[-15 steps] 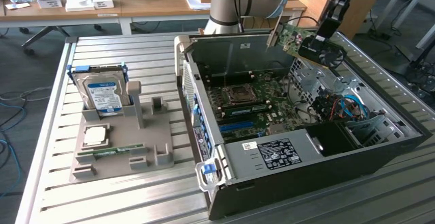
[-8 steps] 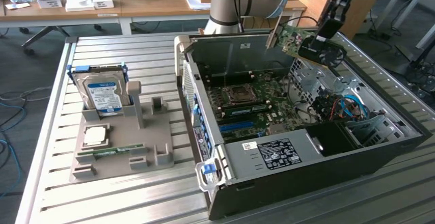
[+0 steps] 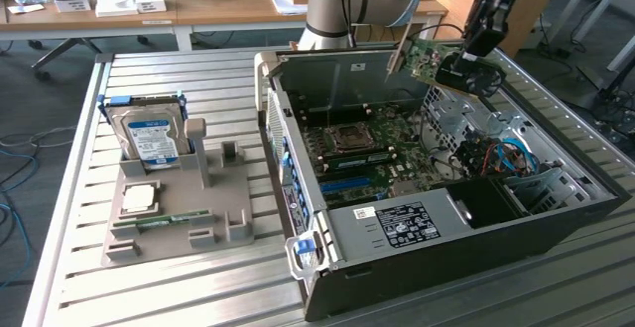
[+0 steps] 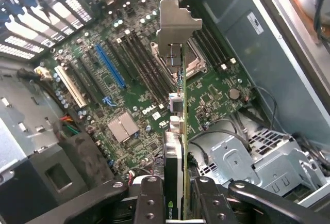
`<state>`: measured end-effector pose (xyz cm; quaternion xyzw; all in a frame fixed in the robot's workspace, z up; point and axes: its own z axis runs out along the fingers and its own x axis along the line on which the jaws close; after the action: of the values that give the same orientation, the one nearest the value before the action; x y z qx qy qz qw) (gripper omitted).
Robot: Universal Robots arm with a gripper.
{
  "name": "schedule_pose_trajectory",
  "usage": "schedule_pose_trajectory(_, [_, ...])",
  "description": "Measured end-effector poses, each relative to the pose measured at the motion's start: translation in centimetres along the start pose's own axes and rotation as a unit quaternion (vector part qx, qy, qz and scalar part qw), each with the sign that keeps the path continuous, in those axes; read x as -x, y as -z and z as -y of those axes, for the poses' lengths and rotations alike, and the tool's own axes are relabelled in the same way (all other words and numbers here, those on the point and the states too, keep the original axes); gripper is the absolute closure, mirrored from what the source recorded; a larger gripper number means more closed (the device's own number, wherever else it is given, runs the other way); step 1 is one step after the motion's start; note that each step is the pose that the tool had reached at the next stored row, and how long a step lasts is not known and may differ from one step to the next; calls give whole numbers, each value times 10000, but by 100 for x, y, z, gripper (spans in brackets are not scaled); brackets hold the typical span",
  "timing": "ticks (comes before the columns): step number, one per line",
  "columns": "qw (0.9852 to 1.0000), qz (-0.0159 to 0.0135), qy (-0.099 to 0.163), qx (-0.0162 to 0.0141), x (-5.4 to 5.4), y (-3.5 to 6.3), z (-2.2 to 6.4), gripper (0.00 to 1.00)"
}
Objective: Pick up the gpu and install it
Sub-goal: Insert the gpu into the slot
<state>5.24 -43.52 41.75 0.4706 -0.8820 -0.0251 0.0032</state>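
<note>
**rigwatcher:** Office-type room, with a long wooden desk (image 3: pixel 228 7) across the upper left of the exterior view. Up front a ribbed silver metal table (image 3: pixel 70 253) carries everything. A big black open computer case (image 3: pixel 566 215) lies on its side over the right half of the frame, with the green motherboard (image 3: pixel 382 145) facing up inside.

**slotfan:** ok, and where's the card?

**rigwatcher:** The gpu (image 3: pixel 429 56), a flat green circuit-board card with a round black fan and a silver metal end bracket, is up in the air at the upper right of the frame. It's tilted, above the far end of the case. The black gripper (image 3: pixel 478 44) is clamped on it.

**slotfan:** sure it's really gripped?

**rigwatcher:** Yep. The wrist view has the gpu (image 4: pixel 178 157) edge-on with black fingers (image 4: pixel 150 201) pressed on both faces. The silver bracket (image 4: pixel 174 25) is at the far tip, hanging over the motherboard by the square CPU socket (image 4: pixel 196 64). The long blue slot (image 4: pixel 110 66) sits off to one side, apart from the card.

**slotfan:** anything else on the table?

**rigwatcher:** There's a grey plastic holder tray (image 3: pixel 178 230) at the left of the exterior view. A silver hard drive with a blue-white label (image 3: pixel 149 130) stands upright at its back. A narrow green RAM stick (image 3: pixel 163 221) lies flat near its front, with a square silver chip (image 3: pixel 137 197) just behind it.
</note>
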Motion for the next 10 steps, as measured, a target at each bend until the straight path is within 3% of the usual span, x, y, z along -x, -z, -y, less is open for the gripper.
schedule_pose_trajectory(10, [9986,-26,537,10,0,-1,0,73])
